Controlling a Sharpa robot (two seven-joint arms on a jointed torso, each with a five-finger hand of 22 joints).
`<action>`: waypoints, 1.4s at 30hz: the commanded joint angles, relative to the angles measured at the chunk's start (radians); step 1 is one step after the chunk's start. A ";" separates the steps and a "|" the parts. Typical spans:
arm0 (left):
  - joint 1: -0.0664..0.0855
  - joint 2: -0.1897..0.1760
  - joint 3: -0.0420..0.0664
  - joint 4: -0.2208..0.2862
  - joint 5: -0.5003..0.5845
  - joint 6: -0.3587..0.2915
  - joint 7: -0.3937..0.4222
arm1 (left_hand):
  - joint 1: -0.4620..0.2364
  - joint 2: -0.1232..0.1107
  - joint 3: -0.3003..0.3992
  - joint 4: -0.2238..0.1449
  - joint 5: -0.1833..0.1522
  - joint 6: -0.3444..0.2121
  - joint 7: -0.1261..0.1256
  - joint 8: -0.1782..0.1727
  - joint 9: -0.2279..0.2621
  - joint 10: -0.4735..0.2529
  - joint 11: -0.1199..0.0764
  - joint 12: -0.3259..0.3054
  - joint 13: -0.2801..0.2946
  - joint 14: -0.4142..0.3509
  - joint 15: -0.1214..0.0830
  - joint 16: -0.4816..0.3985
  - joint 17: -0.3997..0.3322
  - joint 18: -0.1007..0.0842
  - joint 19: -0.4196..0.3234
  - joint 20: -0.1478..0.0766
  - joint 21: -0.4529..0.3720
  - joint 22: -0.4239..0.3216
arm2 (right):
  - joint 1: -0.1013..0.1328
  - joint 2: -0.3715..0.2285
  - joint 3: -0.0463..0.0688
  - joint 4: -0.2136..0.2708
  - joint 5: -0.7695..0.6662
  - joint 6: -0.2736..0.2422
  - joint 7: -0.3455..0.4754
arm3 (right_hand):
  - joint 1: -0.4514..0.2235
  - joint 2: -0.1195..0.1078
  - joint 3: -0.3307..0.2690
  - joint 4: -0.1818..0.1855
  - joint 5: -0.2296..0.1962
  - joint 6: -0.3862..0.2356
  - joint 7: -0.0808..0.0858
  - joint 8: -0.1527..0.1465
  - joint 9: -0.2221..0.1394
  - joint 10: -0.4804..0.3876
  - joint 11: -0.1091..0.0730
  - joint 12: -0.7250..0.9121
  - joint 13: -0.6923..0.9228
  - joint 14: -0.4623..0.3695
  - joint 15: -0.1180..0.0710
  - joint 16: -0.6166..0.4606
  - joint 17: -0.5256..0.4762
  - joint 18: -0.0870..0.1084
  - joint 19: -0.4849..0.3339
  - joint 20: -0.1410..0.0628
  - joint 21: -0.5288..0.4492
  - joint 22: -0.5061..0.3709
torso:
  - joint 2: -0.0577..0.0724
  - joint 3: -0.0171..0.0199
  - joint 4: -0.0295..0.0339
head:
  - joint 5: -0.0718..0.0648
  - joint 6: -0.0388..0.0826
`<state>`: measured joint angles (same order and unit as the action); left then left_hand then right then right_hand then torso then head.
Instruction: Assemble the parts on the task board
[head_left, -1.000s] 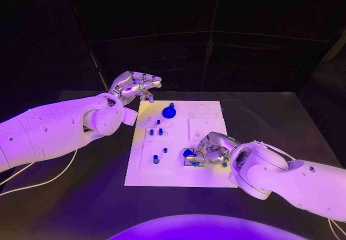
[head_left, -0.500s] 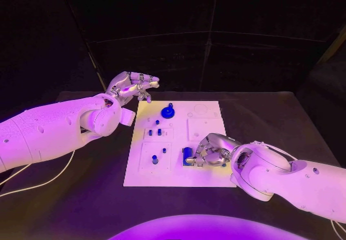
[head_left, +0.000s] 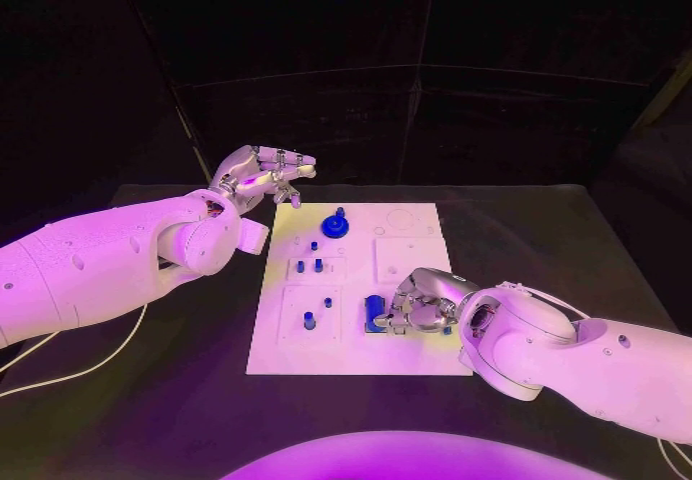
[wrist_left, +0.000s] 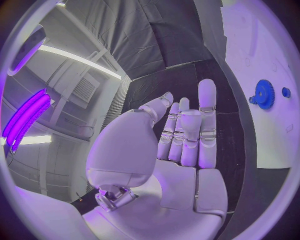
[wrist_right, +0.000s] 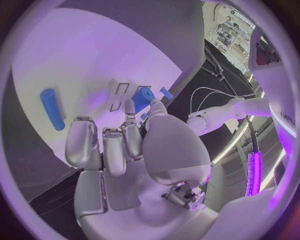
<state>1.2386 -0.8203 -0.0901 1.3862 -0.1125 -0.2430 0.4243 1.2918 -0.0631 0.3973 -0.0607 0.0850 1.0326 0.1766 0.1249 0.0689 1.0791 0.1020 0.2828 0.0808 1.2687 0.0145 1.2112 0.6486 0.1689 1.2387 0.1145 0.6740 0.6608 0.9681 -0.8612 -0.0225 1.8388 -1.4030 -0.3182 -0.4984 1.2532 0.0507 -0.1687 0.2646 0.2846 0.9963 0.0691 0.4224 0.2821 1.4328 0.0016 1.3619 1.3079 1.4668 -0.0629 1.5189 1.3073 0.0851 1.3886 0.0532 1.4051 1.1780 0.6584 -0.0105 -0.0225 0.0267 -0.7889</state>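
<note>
The white task board (head_left: 411, 220) lies in the middle of the black table. A blue gear (head_left: 335, 226) stands near its far edge, with several small blue pegs (head_left: 300, 267) in the board's left half. My right hand (head_left: 421, 300) hovers over the board's near right part, with a blue block (head_left: 375, 309) below its thumb and a fingertip; the right wrist view shows the block (wrist_right: 142, 95) beyond those tips. A blue cylinder (wrist_right: 52, 108) lies flat on the board beside the hand. My left hand (head_left: 263, 172) hovers past the board's far left corner, holding nothing, its fingers (wrist_left: 207, 115) extended.
Bare black table (head_left: 548, 230) surrounds the board on all sides. A white cable (head_left: 72, 365) trails over the table at the near left. The left wrist view shows the gear (wrist_left: 264, 93) and one peg (wrist_left: 285, 92) off to the hand's side.
The blue block below my right hand has gone from tilted to more upright and sits slightly further left. My left hand has hardly moved.
</note>
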 joint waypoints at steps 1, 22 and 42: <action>0.002 -0.001 0.001 0.003 0.003 0.002 0.007 | 0.001 0.005 -0.005 0.000 0.001 -0.007 0.000 0.003 0.000 -0.004 0.000 0.003 0.001 0.001 0.003 -0.001 -0.001 0.014 0.006 0.001 -0.004 -0.001 | 0.002 0.003 0.000 -0.007 -0.036 -0.005 -0.030 | 0.004 0.017 0.005 -0.001 0.000 0.009 0.001 0.006 0.002 0.000 -0.006 0.000 0.013 0.077 -0.005 -0.003 0.126 -0.009 -0.002 -0.009 0.003 0.000 | 0.001 0.0005 -0.0010 | 0.003 -0.001; 0.002 -0.004 0.001 0.004 0.003 0.003 0.001 | 0.002 0.006 -0.005 0.000 0.001 -0.007 0.000 0.004 0.000 -0.005 0.000 0.004 0.001 0.002 0.003 -0.001 0.000 0.014 0.006 0.001 -0.004 -0.001 | 0.002 0.001 0.000 -0.010 -0.039 0.053 -0.017 | 0.063 -0.052 -0.060 -0.084 -0.150 0.013 0.003 0.005 0.017 0.005 -0.006 -0.004 0.022 0.076 -0.006 -0.007 0.121 -0.008 -0.005 -0.010 -0.003 -0.005 | 0.000 0.0012 -0.0024 | 0.006 -0.006; 0.002 -0.003 0.000 0.001 0.004 -0.001 0.005 | 0.002 0.006 -0.005 0.000 0.002 -0.008 0.000 0.005 0.000 -0.005 0.000 0.005 0.001 0.002 0.003 -0.001 0.000 0.014 0.007 0.001 -0.004 -0.001 | 0.003 -0.204 0.001 0.090 0.055 -0.124 -0.003 | 0.069 -0.008 -0.077 -0.091 -0.039 -0.021 0.018 -0.037 0.008 -0.024 0.007 -0.051 -0.019 0.070 0.004 -0.020 0.096 -0.004 -0.015 -0.002 -0.015 -0.026 | -0.004 -0.0011 -0.0118 | -0.019 -0.001</action>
<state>1.2388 -0.8237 -0.0904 1.3863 -0.1125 -0.2440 0.4218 1.2918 -0.0630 0.3973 -0.0607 0.0850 1.0325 0.1766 0.1248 0.0689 1.0792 0.1020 0.2828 0.0805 1.2687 0.0145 1.2112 0.6488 0.1689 1.2388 0.1144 0.6740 0.6609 0.9698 -1.0547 -0.0219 1.9246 -1.3995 -0.3971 -0.5036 1.3164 0.0272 -0.2464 0.1792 0.2416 0.9829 0.0892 0.3872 0.2907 1.4158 0.0102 1.3193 1.3090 1.4630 -0.0661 1.5008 1.3078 0.0852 1.3798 0.0540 1.3928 1.1545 0.6561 -0.0102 -0.0309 0.0106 -0.7891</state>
